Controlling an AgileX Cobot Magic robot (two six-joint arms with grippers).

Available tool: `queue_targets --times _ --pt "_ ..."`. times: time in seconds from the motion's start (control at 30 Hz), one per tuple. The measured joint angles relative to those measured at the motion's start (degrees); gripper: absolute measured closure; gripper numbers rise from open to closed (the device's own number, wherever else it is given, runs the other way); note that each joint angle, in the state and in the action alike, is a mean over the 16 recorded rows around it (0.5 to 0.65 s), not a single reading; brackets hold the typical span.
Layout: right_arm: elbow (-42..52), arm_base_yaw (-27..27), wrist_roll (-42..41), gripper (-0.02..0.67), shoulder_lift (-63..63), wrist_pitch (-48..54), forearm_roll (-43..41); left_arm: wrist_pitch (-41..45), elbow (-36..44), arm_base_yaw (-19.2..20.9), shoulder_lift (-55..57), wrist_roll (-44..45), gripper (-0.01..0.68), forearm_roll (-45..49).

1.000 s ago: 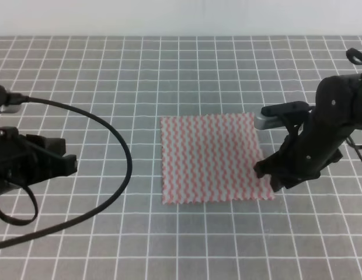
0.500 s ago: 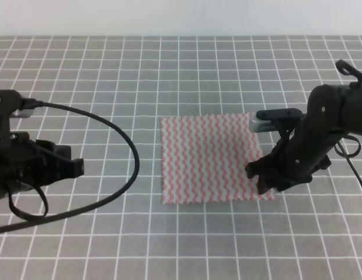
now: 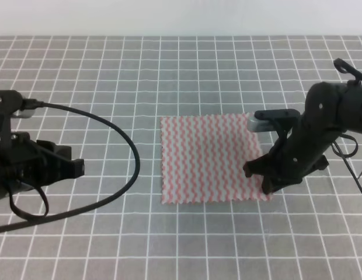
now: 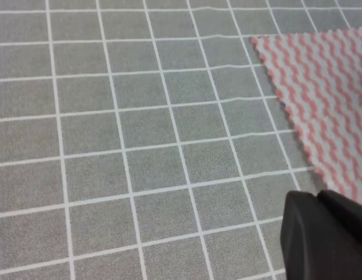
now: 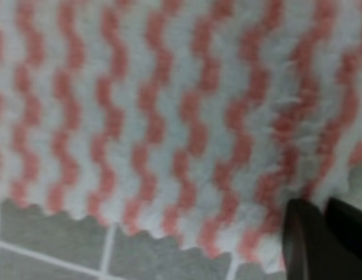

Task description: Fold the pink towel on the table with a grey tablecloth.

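pink towel flat and unfolded mid-table on the grey gridded tablecloth, edges roughly square to the grid lines. right gripper down at the towel's near-right corner, fingers close together at the pinked edge, possibly pinching cloth, but wrist view too blurred to confirm. left gripper well apart from the towel, jaw gap unreadable, black cable looping beside it.

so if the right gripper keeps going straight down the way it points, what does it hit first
Most likely the pink towel: the right gripper points down at its near right corner, and the right wrist view is filled with towel.
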Motion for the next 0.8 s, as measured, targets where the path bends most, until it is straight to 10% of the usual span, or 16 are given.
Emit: queue_targets --times 0.43,0.8 --pt "-10.0 0.1 -1.6 0.663 0.3 4.8 0.0 2.7 0.0 -1.7 2.6 25.5 0.458 -0.3" --pt "-14.4 0.1 -2.7 0.664 0.2 4.0 0.2 -4.8 -0.2 -12.7 13.7 42.3 0.302 -0.3"
